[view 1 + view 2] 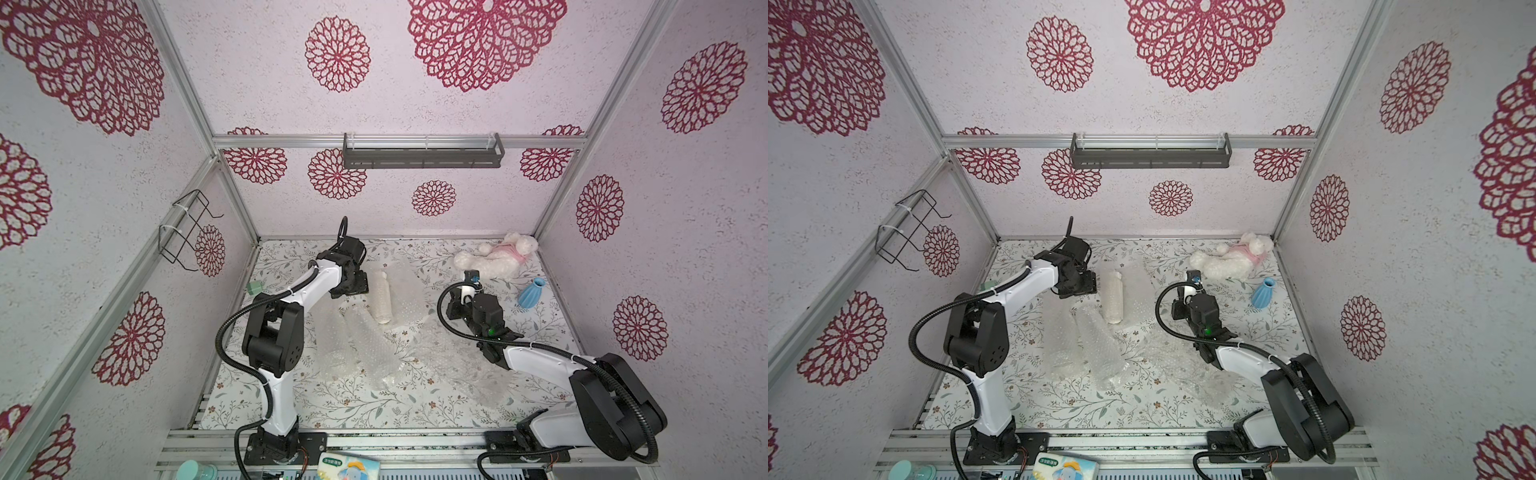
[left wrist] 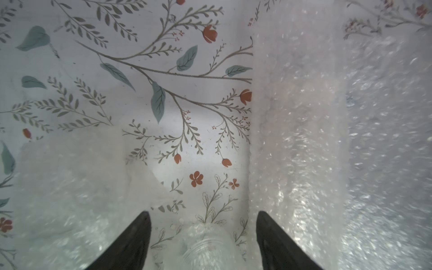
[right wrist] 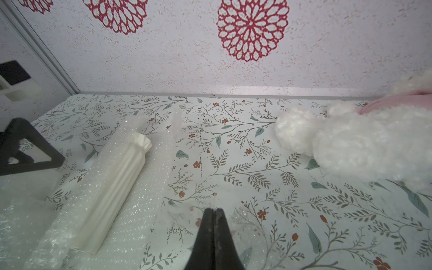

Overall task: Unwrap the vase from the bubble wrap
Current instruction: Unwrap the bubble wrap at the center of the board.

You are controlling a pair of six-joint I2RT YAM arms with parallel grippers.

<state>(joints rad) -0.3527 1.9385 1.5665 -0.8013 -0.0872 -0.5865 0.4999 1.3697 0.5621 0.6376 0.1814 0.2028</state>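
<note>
Bubble wrap [image 1: 357, 349] is spread in crinkled, clear sheets across the middle of the floral desk [image 1: 415, 415], and this is shown in both top views. A cream ribbed vase [image 1: 382, 301] is laid on its side on the far part of the wrap. Its upper side is bared, and a fold of wrap is raised along one flank, as seen from the right wrist [image 3: 112, 187].

The left tool [image 2: 203, 212] is held just beside the cream vase on the robot's left, pointed down at the desk. Its jaws are spread wide and nothing is gripped between them; a loose bit of wrap is seen below them.

The right tool [image 3: 213, 210] is pressed fully together, high over the wrap on the vase's other side. Whether a thin edge of sheet is pinched cannot be told.

A blue vase [image 1: 532, 295] is stood upright well to the right, near a white plush toy [image 1: 494, 257] in the far corner.
</note>
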